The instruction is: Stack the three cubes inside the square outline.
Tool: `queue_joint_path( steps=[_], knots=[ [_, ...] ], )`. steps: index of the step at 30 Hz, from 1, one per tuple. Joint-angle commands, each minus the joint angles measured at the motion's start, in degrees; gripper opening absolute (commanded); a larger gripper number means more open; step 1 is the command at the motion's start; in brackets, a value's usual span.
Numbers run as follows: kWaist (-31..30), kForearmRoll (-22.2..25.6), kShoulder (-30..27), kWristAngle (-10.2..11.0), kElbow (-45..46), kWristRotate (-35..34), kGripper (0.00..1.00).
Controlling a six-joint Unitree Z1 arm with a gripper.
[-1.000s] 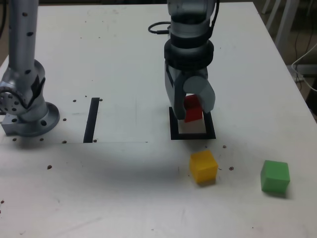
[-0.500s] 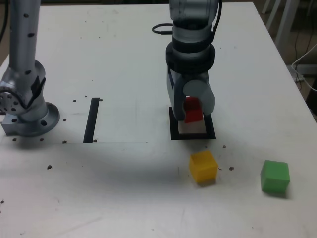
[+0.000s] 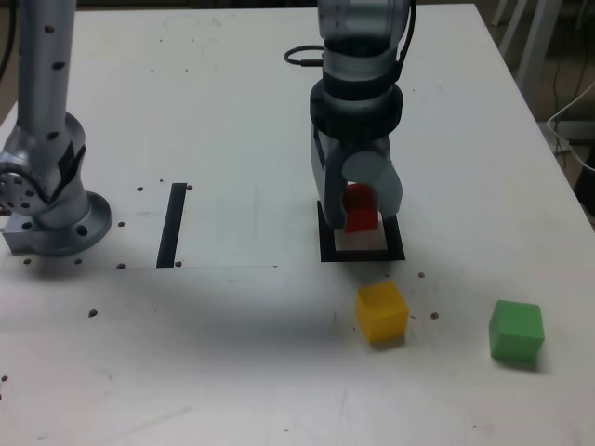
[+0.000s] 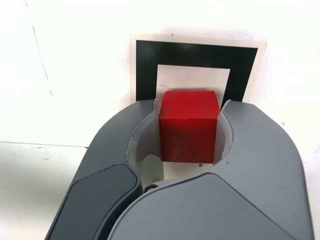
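gripper point(image 4: 189, 132) clenching red cube point(image 4: 189, 131) by 2 side faces | hovering over square outline point(image 4: 145, 65) | rigid, light, matte: holding firm | yellow cube point(image 3: 382, 311) at 6 o'clock

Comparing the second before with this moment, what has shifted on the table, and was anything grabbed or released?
The red cube, tilted a second ago, now sits squarer in the gripper, a touch lower over the square outline. Nothing was released: the jaws stay shut on the cube. The yellow cube, green cube and black tape strip kept their places.
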Motion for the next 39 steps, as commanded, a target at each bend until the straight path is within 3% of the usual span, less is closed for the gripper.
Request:
queue_joint_path(
  steps=[1, 11, 28, 39],
  knots=[
    [-0.11, -0.05, 0.55, -0.14, -0.05, 0.11, 0.34],
    [0.11, -0.72, 2.11, 0.23, 0.2, 0.12, 0.37],
    [0.02, -0.81, 1.05, -0.74, 1.37, 1.08, 0.98],
    [-3.68, 0.43, -4.64, -0.86, 1.22, -0.96, 0.99]
  ],
)
